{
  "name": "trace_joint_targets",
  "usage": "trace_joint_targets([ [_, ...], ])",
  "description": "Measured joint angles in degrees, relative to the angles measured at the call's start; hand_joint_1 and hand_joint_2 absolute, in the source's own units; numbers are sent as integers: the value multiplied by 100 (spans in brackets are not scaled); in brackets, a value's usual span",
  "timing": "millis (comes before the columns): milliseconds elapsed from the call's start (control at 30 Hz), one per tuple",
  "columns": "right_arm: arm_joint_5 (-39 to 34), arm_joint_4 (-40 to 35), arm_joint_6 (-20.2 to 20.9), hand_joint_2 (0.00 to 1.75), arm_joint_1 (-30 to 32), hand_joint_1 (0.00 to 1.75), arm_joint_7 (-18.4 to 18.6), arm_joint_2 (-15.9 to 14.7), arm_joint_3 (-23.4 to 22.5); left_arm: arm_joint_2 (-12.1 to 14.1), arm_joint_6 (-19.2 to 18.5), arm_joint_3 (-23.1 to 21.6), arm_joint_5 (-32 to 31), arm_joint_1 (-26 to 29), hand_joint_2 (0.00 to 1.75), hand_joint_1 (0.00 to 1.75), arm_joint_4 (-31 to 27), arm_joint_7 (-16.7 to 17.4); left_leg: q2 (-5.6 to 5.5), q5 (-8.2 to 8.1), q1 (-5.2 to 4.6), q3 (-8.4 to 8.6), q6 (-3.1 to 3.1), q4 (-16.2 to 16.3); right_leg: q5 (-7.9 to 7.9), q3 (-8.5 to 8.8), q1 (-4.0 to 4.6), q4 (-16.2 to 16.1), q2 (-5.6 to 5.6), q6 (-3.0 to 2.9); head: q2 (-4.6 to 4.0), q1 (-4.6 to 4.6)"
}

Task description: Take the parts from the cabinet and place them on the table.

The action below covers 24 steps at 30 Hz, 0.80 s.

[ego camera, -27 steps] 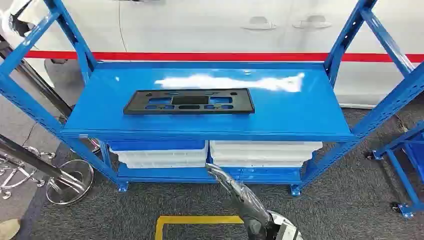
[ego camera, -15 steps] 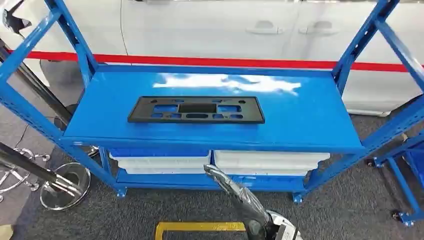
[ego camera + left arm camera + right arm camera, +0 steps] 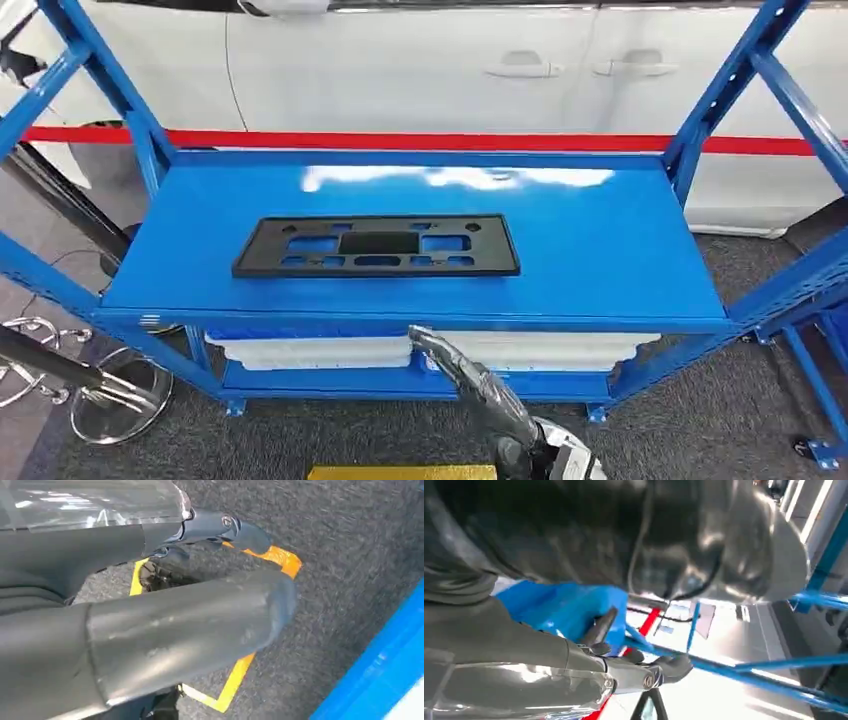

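Note:
A flat black plastic part (image 3: 377, 247) with several cut-outs lies on the top shelf (image 3: 600, 250) of a blue metal rack, left of the shelf's middle. My right hand (image 3: 440, 355) reaches up from below, in front of the shelf's front edge and beneath the part, holding nothing. The right wrist view has the same hand (image 3: 574, 665) with its dark fingers (image 3: 659, 670) stretched toward the blue rack. My left hand (image 3: 165, 580) hangs over the grey carpet, thumb and fingers apart, with nothing in it.
Two white bins (image 3: 300, 350) (image 3: 560, 348) sit on the rack's lower shelf. A white car (image 3: 450, 70) with a red tape stretched in front of it stands behind the rack. Chrome stool bases (image 3: 120, 400) are at the left, another blue frame (image 3: 815, 400) at the right, yellow floor tape (image 3: 400, 472) below.
The camera has moved: the rack and the black part sit lower and larger in the picture. My right hand keeps about the same place before the shelf's front edge.

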Motion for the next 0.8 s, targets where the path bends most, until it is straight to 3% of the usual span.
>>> trace_joint_targets([
  [33, 0, 9, 0, 0, -23, 0, 0, 11, 6, 6, -4, 0, -4, -17, 0, 0, 0, -13, 1, -169, 2, -183, -11, 330, -38, 42, -1, -6, -8, -31, 0, -4],
  [67, 0, 22, 0, 0, -36, 0, 0, 13, 15, 26, -17, 0, -11, -25, 0, 0, 0, -35, 2, -415, 2, -506, -32, 847, -90, 90, -2, -3, -12, -36, 0, -2],
  [100, 0, 30, 2, 0, -36, 0, 0, 13, 24, 28, -17, 0, -26, -22, 0, 0, 0, -41, 2, -552, 3, -734, -55, 1186, -128, 127, 2, -3, -14, -43, 0, -2],
  [133, 0, 52, 4, 0, -35, 0, 0, 13, 28, 39, -17, 0, -46, -7, 0, 0, 0, -48, 3, -586, 3, -962, -66, 1452, -181, 182, 5, 4, -11, -44, 0, -4],
  [167, 0, 65, 7, 0, -36, 0, 0, 15, 35, 39, -17, -2, -61, 13, 0, 0, 0, -50, 3, -439, 4, -1041, -86, 1416, -232, 242, 5, 11, -2, -41, 0, -2],
  [200, 0, 79, 13, 0, -39, 0, 0, 17, 46, 44, -17, -2, -94, 22, 0, 0, 0, -63, 4, -170, 4, -1009, -89, 1154, -288, 318, 2, 17, 8, -33, 0, -4],
  [267, 9, 101, 35, 0, -53, 0, 0, 44, 68, 85, 2, -2, -147, 22, 0, 0, 0, -65, 11, 603, 3, -740, -44, 163, -427, 511, -1, 25, 4, 6, 0, -2],
  [300, 13, 109, 35, 0, -52, 0, 2, 50, 79, 98, 13, -2, -164, 34, 0, 0, 0, -57, 18, 645, -12, -673, -25, 25, -483, 561, -7, -2, -8, 32, 0, 0],
  [333, 22, 120, 35, 0, -55, 0, 11, 52, 90, 105, 33, -4, -168, 38, 0, 0, 15, -37, 24, 463, -73, -734, -24, -38, -497, 591, -1, 15, -7, 63, 0, 0],
  [367, 48, 127, 28, 0, -54, 0, 24, 55, 114, 114, 53, -4, -184, 28, 0, 0, 15, -26, 31, 525, -76, -685, 68, -121, -535, 560, 3, 17, -12, 111, 0, -9],
  [467, 149, 98, -53, 0, -18, 0, 92, 48, 173, 118, 118, -7, -238, 81, 0, 0, 17, 72, 24, 552, -34, -593, 157, -206, -551, 641, 35, 41, -11, 177, 0, -7],
  [500, 177, 94, -90, 0, -23, 0, 105, 44, 184, 111, 136, -7, -247, 95, 0, 0, 17, 98, 32, 556, -9, -509, 180, -270, -590, 587, 16, 216, -11, 209, 0, -4],
  [533, 181, 90, -105, 0, -38, 0, 107, 37, 192, 111, 142, -7, -265, 86, 0, 0, 17, 112, 34, 539, -2, -474, 208, -295, -697, 413, 8, 514, -11, 240, 0, -7],
  [600, 197, 92, -105, 0, -37, 0, 122, 11, 197, 109, 144, -7, -267, 76, 0, 0, 17, 129, 30, 491, -4, -440, 249, -300, -1108, -129, -29, 1364, -11, 290, 0, -7],
  [633, 201, 92, -105, 0, -31, 0, 127, 0, 201, 109, 146, -9, -269, 77, 0, 0, 17, 131, 26, 458, -4, -415, 247, -298, -1222, -391, -34, 1707, -11, 309, 0, -4],
  [667, 201, 94, -105, 0, -27, 0, 138, -9, 210, 109, 146, -9, -275, 85, 0, 0, 17, 136, 25, 430, -4, -379, 244, -298, -1209, -543, -34, 1837, -11, 316, 0, -4],
  [700, 203, 94, -103, 0, -29, 0, 140, -13, 214, 109, 149, -9, -275, 94, 0, 0, 17, 140, 20, 391, -3, -326, 237, -298, -1036, -586, -39, 1733, -13, 318, 0, -7],
  [767, 203, 94, -105, 0, -30, 0, 144, -17, 214, 107, 149, -9, -275, 92, 0, 0, 17, 144, 6, 311, -3, -208, 216, -299, -437, -391, -47, 1058, -13, 299, 0, -4],
  [800, 205, 94, -105, 0, -33, 0, 144, -22, 214, 107, 149, -9, -273, 86, 0, 0, 17, 144, -3, 253, -3, -116, 191, -301, 5, -173, -47, 440, -13, 270, 0, -4],
])
